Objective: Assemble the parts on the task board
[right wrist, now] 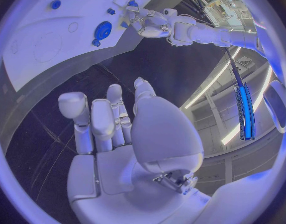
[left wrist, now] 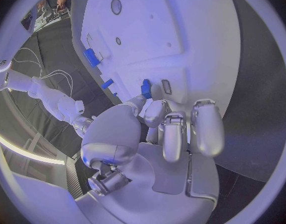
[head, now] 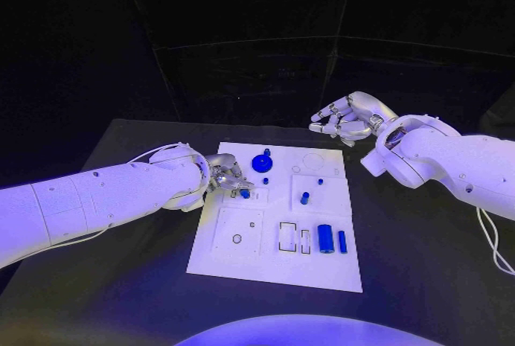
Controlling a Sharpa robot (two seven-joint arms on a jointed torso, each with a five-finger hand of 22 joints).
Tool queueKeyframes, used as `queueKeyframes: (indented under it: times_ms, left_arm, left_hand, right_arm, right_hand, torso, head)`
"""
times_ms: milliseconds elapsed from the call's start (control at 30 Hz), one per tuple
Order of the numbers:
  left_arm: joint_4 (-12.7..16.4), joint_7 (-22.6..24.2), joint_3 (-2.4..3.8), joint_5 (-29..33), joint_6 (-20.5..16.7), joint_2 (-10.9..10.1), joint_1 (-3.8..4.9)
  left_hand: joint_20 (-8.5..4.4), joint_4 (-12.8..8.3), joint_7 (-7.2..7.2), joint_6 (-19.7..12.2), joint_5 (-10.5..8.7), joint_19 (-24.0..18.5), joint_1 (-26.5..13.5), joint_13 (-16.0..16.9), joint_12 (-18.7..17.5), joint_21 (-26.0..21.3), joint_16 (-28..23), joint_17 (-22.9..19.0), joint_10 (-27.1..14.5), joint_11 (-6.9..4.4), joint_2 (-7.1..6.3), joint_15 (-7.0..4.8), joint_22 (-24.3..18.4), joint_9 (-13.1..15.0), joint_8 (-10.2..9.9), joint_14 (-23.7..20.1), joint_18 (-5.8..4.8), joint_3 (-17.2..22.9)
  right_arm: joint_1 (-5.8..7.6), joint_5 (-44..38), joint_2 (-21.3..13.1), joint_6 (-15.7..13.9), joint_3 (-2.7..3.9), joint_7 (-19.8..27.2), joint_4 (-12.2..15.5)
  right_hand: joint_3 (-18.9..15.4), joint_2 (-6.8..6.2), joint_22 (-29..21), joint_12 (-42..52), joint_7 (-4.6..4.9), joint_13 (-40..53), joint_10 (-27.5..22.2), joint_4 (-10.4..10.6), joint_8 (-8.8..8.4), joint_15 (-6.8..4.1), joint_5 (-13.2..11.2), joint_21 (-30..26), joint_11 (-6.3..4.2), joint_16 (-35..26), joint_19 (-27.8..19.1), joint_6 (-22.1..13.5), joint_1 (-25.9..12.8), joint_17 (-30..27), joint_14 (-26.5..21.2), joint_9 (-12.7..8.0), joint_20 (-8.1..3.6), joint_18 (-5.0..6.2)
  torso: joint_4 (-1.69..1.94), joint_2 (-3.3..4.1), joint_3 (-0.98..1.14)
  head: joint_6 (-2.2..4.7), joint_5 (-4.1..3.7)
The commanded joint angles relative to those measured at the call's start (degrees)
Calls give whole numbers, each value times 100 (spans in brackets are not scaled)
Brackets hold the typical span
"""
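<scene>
Head view first: the task board, a white plate, lies lengthwise down the middle of the black table, its surface cut with shallow outlines, among them circles and a couple of narrow rectangular slots. Blue parts are scattered over it. A round blue disc with a small peg just beside it sits near the far end, a small blue piece rests in a square recess toward the middle, and near the right edge a thick blue cylinder lies side by side with a thinner blue rod, close together but apart.

At the board's left edge the left hand is curled down over the plate, and a small blue part sits at its fingertips. From the left wrist view that same blue part is just beyond the tips of the thumb and a finger, while the other fingers hang loosely bent beside it.

Off past the far right corner of the board, the right hand hovers above the table, well clear of the plate. From the right wrist view its fingers are half curled toward the palm with nothing in them; I can't say for sure whether that counts as closed or loosely spread.
</scene>
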Motion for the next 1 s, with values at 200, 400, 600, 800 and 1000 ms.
queueKeyframes:
  times_ms: [200, 400, 600, 800, 1000]
  left_arm:
    - [53, 9, 4, 154, 36, -24, 7]
    - [74, 10, 4, 195, 26, -45, 7]
    - [81, 10, 4, 205, 5, -57, 7]
    - [73, 11, 4, 207, -28, -61, 7]
    - [64, 10, 4, 218, -23, -60, 7]
  left_hand:
    - [14, -173, -8, -60, 13, 120, 177, -26, -1, -52, 19, 1509, -38, 1, -149, 18, 5, -16, -46, 594, -50, 134]
    - [16, -203, 0, -57, 1, 117, 175, -45, -16, -63, 19, 1509, -48, 6, -244, 21, -1, -19, -49, 594, -48, 134]
    - [21, -145, 11, -35, -10, 116, 63, -51, -17, -70, 19, 1509, -47, 16, -334, 29, -2, -26, -49, 594, -48, 78]
    - [29, -34, 22, -15, -19, 113, -103, -68, -27, -85, 19, 1509, -53, 27, -412, 38, -10, -31, -49, 594, -45, -32]
    - [34, 54, 26, -6, -26, 113, -226, -73, -26, -93, 19, 1509, -54, 33, -494, 43, -10, -34, -50, 594, -44, -174]
  right_arm:
    - [10, -12, 2, 59, 4, 24, -1]
    - [10, -12, 7, 62, 4, 26, -6]
    - [10, -12, 10, 57, 4, 27, -8]
    - [10, -12, 12, 51, 3, 27, -11]
    - [10, -12, 19, 53, 3, 27, -17]
  right_hand:
    - [-27, 63, -2, -4, -15, 9, -13, 20, 26, -19, 38, -36, 13, -11, 4, -2, 14, 12, 69, -4, 2, 91]
    - [-27, 63, -2, -4, -15, 9, -13, 20, 26, -19, 38, -36, 13, -11, 4, -2, 14, 12, 69, -4, 2, 91]
    - [-27, 63, -2, -4, -15, 9, -13, 20, 26, -19, 38, -36, 13, -11, 4, -2, 14, 12, 69, -4, 2, 91]
    - [-27, 72, -8, -19, -16, -9, -23, 23, 28, -20, 44, -40, 12, -21, 3, -1, 17, 2, 68, -4, 1, 92]
    - [-27, 72, -8, -19, -16, -9, -23, 23, 28, -20, 44, -40, 12, -21, 3, -1, 17, 2, 68, -4, 1, 92]
  torso:
    - [1, -1, 0]
    - [7, 0, -1]
    - [2, 2, 1]
    - [4, -1, 0]
    - [2, -2, -1]
  head:
    - [-19, -3]
    - [-19, -6]
    - [-23, -3]
    - [-25, -3]
    - [-28, 0]
